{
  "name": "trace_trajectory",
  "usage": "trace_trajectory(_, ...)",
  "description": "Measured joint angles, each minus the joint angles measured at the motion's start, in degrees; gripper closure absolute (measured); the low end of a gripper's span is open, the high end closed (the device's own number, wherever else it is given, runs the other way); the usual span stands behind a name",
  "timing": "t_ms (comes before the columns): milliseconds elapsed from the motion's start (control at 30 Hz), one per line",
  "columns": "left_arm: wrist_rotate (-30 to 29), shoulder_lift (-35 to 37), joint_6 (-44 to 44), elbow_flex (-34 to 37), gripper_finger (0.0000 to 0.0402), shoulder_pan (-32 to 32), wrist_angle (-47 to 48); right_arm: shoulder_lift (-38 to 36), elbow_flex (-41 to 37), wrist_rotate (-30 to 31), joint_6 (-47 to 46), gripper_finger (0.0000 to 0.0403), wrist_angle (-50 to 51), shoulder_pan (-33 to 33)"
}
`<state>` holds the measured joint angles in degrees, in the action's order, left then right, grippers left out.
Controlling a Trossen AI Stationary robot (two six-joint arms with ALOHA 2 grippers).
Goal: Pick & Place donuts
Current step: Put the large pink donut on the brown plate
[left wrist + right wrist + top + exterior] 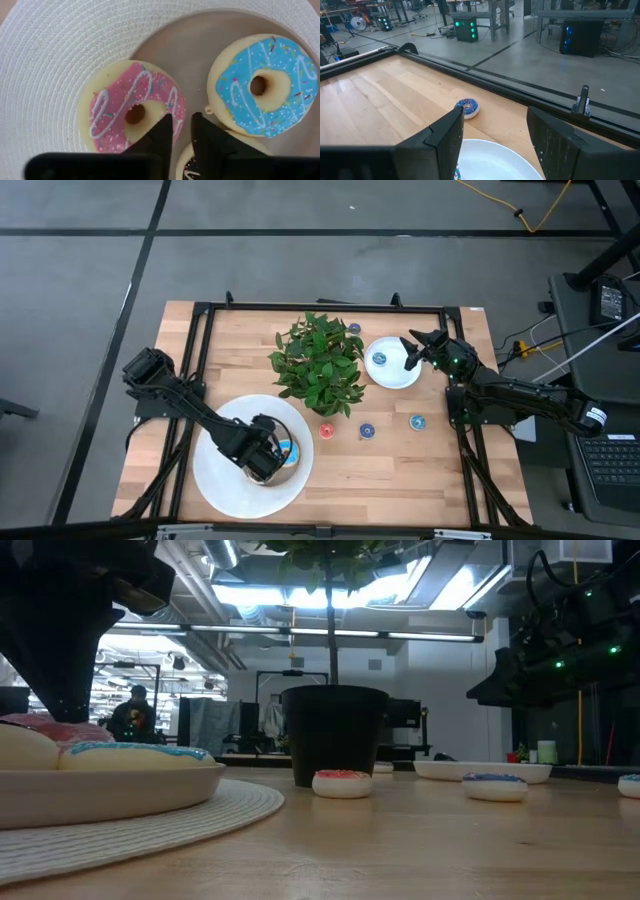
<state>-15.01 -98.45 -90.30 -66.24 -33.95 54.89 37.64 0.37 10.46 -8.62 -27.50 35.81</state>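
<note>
Dark fingers of the left gripper (182, 131) stood only a narrow gap apart, holding nothing, directly above the large white woven placemat (220, 480) at the near left of the worktop (400, 465). Beneath the fingertips lay the pink-frosted donut (131, 106), with the light-blue-frosted donut (262, 84) just beside it and a chocolate-brown donut (189, 164) partly hidden under the fingers; all three rested on a smooth beige plate on the placemat. Whether a fingertip touched the pink frosting could not be told.

Across the worktop, the right gripper (412, 351) hung over the small white plate (398, 375) with its fingers set moderately apart and nothing between them. A tiny blue donut (379, 359) lay on that plate. Another tiny blue donut (467, 107) sat on the bare wood beyond the plate, near the far frame rail.

Between the two plates stood a potted green plant (318, 363). In front of it lay a tiny red donut (326, 430), a tiny blue one (367, 431) and a tiny teal one (416, 421), in a loose row.
</note>
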Motion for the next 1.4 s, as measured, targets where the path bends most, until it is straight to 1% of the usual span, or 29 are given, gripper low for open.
trace_trajectory(133, 0.08, 0.01, 0.01, 0.13, 0.0295, 0.0, -0.33, 0.01, 0.01, 0.0, -0.04, 0.0185, 0.02, 0.0)
trace_trajectory(200, 0.8, 0.04, 0.06, 1.0, 0.0279, 0.0, -1.96, 0.01, 0.0, 0.0, 0.0, 0.0185, 0.0, 0.02)
trace_trajectory(267, 1.71, -0.01, 0.04, 2.15, 0.0269, 0.0, -3.4, 0.01, 0.02, 0.0, -0.04, 0.0185, 0.01, 0.01)
trace_trajectory(367, 2.06, -1.18, -0.39, 2.29, 0.0267, 0.0, -3.67, 0.0, 0.02, 0.0, 0.02, 0.0185, 0.02, 0.0)
trace_trajectory(533, 0.26, -2.87, 0.26, 2.29, 0.0284, 0.0, -3.71, 0.01, 0.01, 0.0, 0.01, 0.0185, 0.02, 0.02)
trace_trajectory(767, -0.27, -4.52, 1.51, 2.32, 0.0317, 0.0, -3.74, 0.0, 0.02, 0.0, -0.04, 0.0185, 0.02, 0.0)
trace_trajectory(1033, -1.66, -4.55, 1.53, 2.32, 0.0393, 0.0, -3.67, 0.01, 0.02, 0.0, 0.02, 0.0185, 0.02, 0.02)
trace_trajectory(1400, -2.07, -3.45, 1.19, 2.23, 0.0398, 0.24, -3.38, 0.01, 0.01, 0.0, 0.0, 0.0185, 0.02, 0.01)
